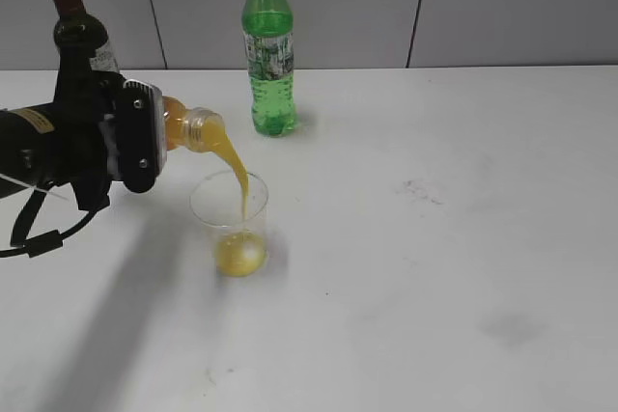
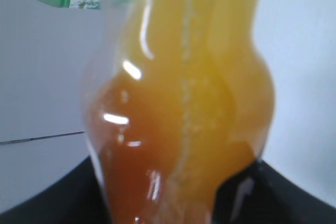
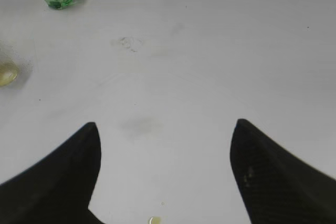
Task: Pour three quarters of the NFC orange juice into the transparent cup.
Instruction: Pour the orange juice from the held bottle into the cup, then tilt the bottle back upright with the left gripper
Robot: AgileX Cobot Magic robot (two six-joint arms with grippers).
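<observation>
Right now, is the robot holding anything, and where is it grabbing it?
The left gripper holds the small clear bottle of orange juice around its body, neck tipped over the clear cup. The right gripper is open, empty.

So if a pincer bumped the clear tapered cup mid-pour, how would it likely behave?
The clear tapered tumbler holds only a shallow pool of orange juice, so it is probably still light and may slide on the smooth white table. Its base is narrower than its rim, so a knock near the top could tip it. It looks rigid; glass or plastic, I cannot tell.
</observation>
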